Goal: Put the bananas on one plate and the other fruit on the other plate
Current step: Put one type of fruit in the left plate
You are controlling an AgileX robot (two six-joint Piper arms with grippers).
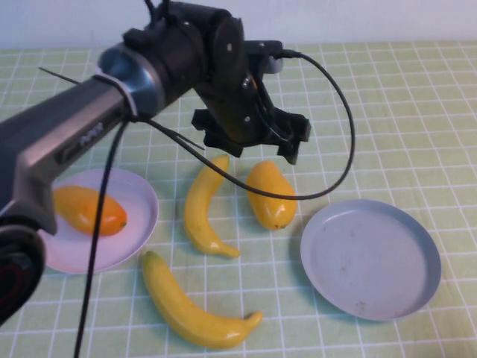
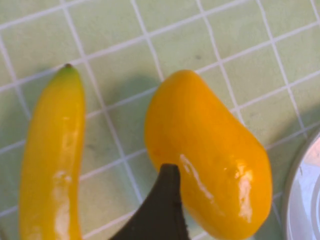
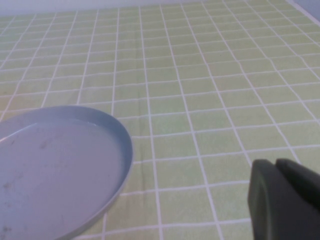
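My left gripper [image 1: 252, 149] hangs open over the middle of the table, just above a plump orange-yellow mango [image 1: 272, 194] and holding nothing. In the left wrist view one dark finger [image 2: 162, 210] shows at the edge of that mango [image 2: 210, 155], with a banana [image 2: 52, 160] beside it. That banana [image 1: 205, 205] lies left of the mango, and a bigger banana [image 1: 194, 302] lies near the front edge. A second, more orange mango [image 1: 88, 210] rests on the pale pink plate [image 1: 134, 198] at the left. The grey-blue plate [image 1: 373, 257] at the right is bare. My right gripper [image 3: 276, 167] is shut beside that plate [image 3: 50, 175].
A green checked cloth [image 1: 402, 112] covers the table. The left arm's black cable [image 1: 339, 97] loops out to the right above the mango. The left arm's grey body [image 1: 67, 142] crosses over the left side, above the pink plate.
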